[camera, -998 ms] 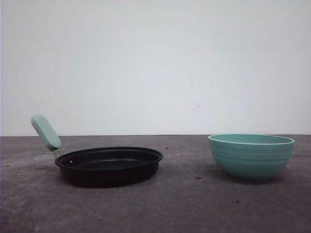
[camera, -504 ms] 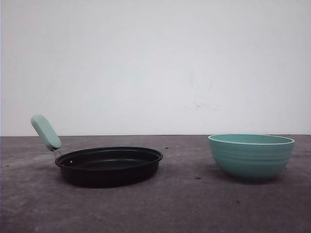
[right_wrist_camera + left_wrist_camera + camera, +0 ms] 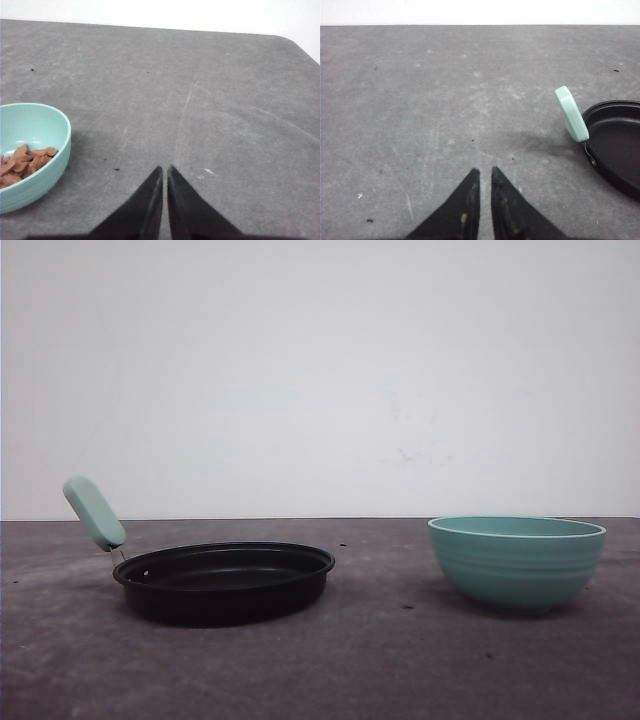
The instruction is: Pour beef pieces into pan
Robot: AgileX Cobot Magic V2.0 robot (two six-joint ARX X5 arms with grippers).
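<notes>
Nothing is being gripped yet: both jaws are being held pressed together, the beef (image 3: 22, 161) is sitting in the bowl (image 3: 517, 562), which needs grasping and tipping over the pan (image 3: 224, 580).

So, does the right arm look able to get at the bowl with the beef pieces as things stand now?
Probably yes. The right gripper hovers shut over bare table, with the teal bowl of beef pieces off to one side and nothing lying between them.
</notes>
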